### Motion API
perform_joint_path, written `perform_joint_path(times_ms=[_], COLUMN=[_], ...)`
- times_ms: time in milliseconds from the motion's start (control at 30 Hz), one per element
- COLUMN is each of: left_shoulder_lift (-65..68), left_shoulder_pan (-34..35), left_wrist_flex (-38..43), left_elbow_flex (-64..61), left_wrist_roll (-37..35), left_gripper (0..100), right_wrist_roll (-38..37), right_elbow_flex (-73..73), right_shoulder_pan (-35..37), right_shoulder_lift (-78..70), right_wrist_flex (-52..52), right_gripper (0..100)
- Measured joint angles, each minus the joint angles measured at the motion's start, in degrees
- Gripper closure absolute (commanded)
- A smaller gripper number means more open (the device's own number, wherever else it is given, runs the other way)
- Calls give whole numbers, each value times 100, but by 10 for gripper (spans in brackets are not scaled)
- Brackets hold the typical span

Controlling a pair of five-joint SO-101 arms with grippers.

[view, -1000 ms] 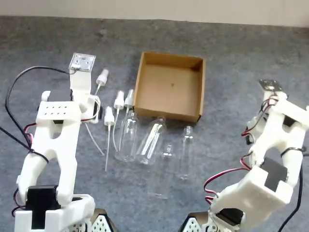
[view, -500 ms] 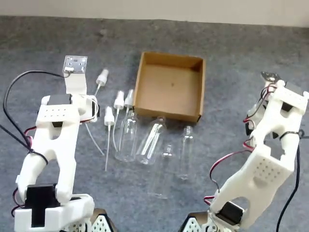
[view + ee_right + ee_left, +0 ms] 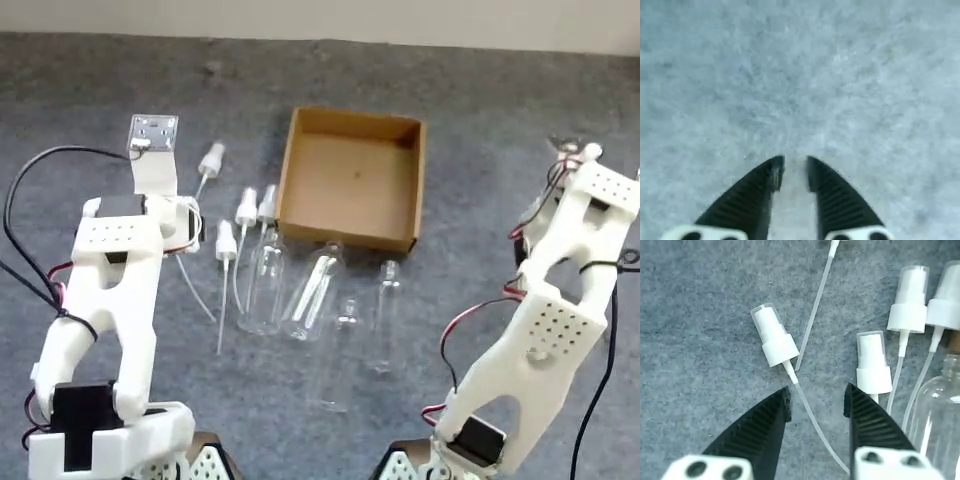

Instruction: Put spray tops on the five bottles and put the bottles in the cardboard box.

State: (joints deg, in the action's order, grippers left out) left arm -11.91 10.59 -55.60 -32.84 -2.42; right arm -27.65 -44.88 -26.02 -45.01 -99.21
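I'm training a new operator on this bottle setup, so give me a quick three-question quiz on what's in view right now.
1. True or false: the cardboard box has something inside it.
2. The left gripper is open above which of these? A: the thin tube of a spray top. B: the box's corner. C: a bottle's neck.
3. Fill in: the right gripper points down at bare grey ____.

Key: 1 false. 2 A. 3 carpet.
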Motion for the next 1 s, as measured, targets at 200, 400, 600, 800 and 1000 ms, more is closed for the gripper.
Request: perform_joint_path(times_ms=[200,400,600,800,1000], left_shoulder_lift=[0,0,0,0,0], left_shoulder_pan=[202,193,193,202,193], left_wrist_flex=[0,308,492,492,519], left_elbow_flex=[-53,-334,-422,-422,-440], left_wrist_roll=[0,0,0,0,0], left_gripper=[860,860,860,860,860], right_wrist_roll=[0,0,-369,-1864,-3323], right_elbow_flex=[-949,-1327,-510,2268,3710], right_shoulder_pan=[0,-35,-519,-1319,-2418], right_shoulder_lift=[0,0,993,2936,3956], right_wrist_flex=[-62,-79,-79,-9,273], right_gripper=[981,830,828,828,824])
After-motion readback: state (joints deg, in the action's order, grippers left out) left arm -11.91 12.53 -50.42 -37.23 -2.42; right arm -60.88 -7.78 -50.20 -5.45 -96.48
